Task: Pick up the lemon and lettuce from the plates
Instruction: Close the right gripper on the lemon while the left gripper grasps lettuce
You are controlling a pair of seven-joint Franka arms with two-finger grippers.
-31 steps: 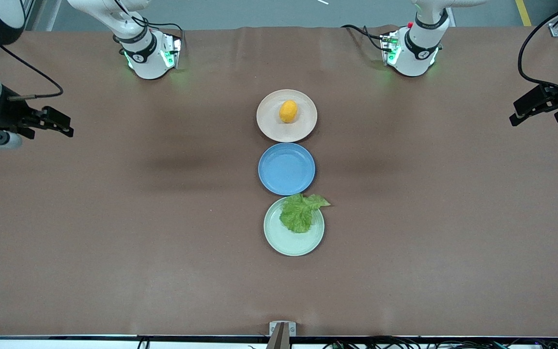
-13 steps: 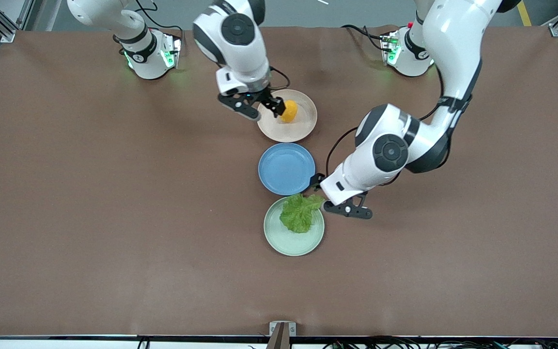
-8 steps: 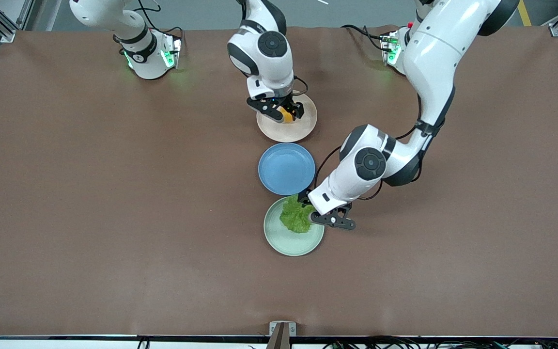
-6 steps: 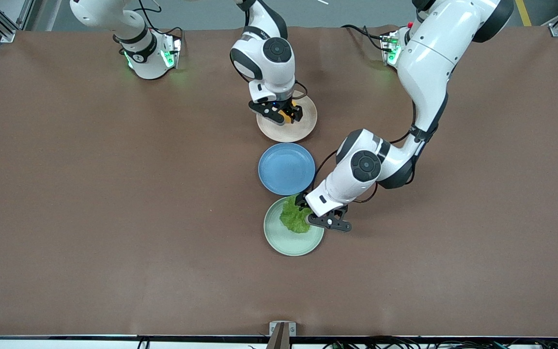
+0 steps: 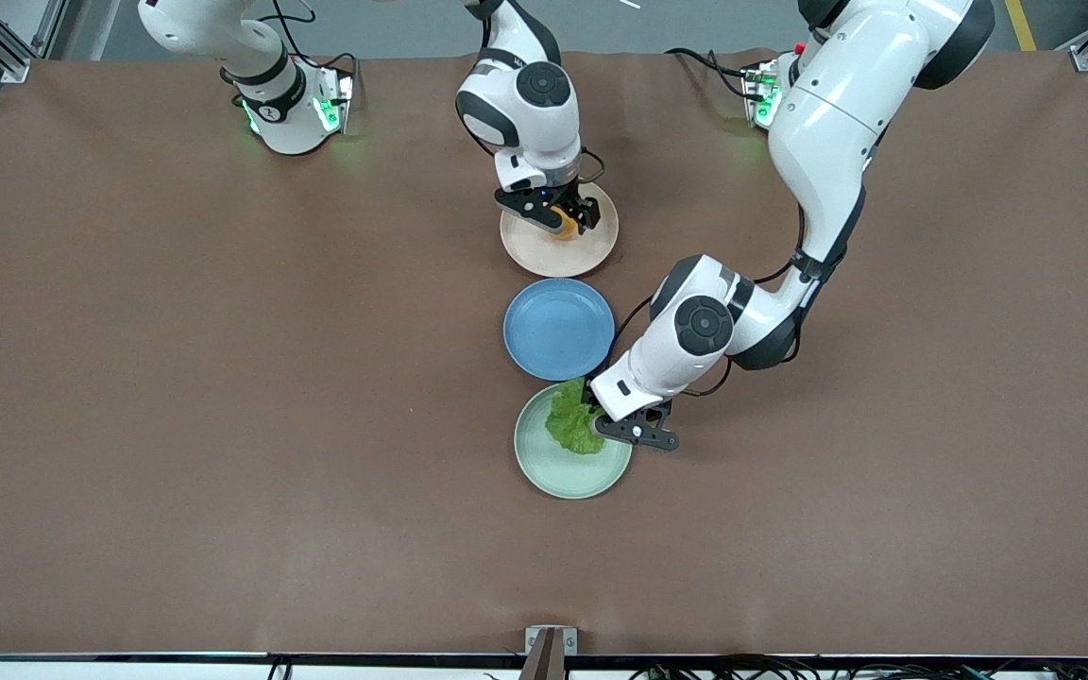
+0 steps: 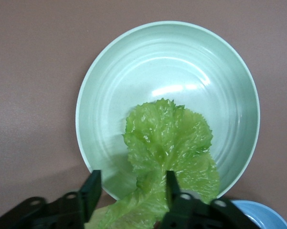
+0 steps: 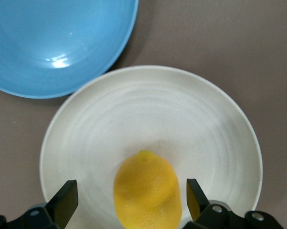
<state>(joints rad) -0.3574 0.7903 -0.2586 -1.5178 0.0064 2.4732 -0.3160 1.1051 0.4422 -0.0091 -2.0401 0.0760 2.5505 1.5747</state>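
1. Lining up in a row down the middle of the brown table (image 5: 223, 425) are three plates: the beige plate (image 5: 591, 255) closest to the robot bases, the blue plate (image 5: 558, 329) in the middle, the mint green plate (image 5: 553, 467) nearest the front camera. Rims of neighbouring plates nearly touch; wide bare tabletop lies toward both arms' ends.
2. Right gripper (image 5: 555, 215) is low over the beige plate. Right wrist view: fingers (image 7: 67, 200) spread wide, one on each side of the lemon (image 7: 148, 195), a clear gap between each finger and the fruit. The lemon rests on the plate, off-centre.
3. Left gripper (image 5: 612, 420) is low at the mint green plate's rim, on the side toward the blue plate.
4. Left wrist view: jaws parted, fingers (image 6: 91, 188) straddling the stem end of the lettuce (image 6: 169, 148). The leaf lies on the plate, its stem end running over the rim between the jaws; contact with the fingers cannot be told.
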